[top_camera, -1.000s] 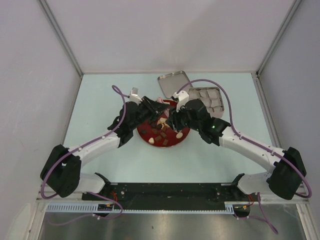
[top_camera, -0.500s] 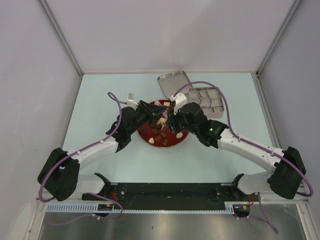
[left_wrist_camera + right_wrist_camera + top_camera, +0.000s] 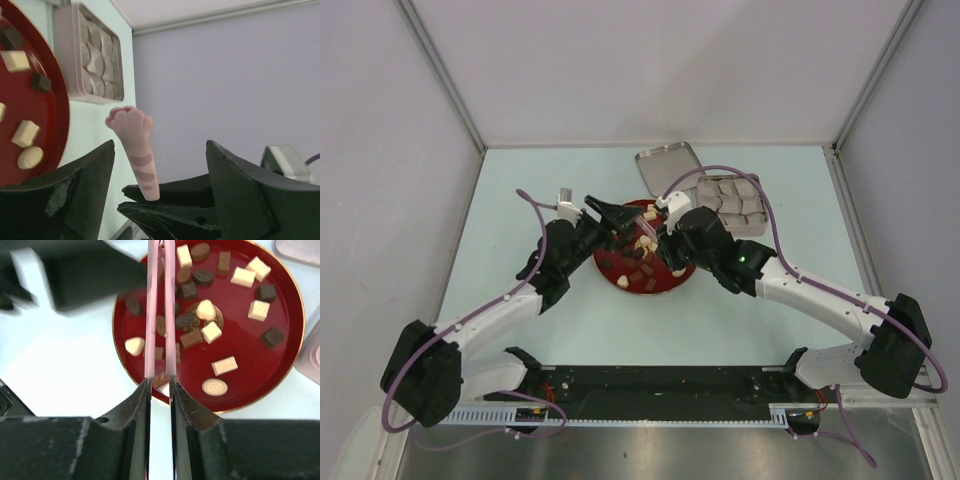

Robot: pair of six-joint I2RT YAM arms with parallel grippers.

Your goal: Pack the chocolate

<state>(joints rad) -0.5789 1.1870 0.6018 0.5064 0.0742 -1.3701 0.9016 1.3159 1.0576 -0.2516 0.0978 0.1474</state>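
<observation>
Right fingers [image 3: 140, 430] pinching thin pink tongs [image 3: 170, 315], left fingers [image 3: 70, 195] spread wide, cube and oval chocolates [image 3: 211, 332] scattered on glossy red plate [image 3: 250, 365], wider gaps near its gold rim

Robot lab test cell; not a home, kitchen or shop.

- Two white-and-black arms, left arm [image 3: 490, 312] and right arm [image 3: 820, 295], bolted side by side to a black base plate [image 3: 660, 380] at the near edge of a pale mint tabletop [image 3: 620, 330].
- Plain grey-lilac panels [image 3: 660, 70] close the cell on the left, far and right.
- Bare aluminium posts [image 3: 442, 75] run up the two far corners.
- Purple cables [image 3: 720, 167] loop loose along both arms, exposed.
- White slotted wiring duct [image 3: 650, 421] runs left to right just near of the base plate.
- Brushed metal bench surface [image 3: 650, 455] nearest of all.
- Even, flat lighting throughout.
</observation>
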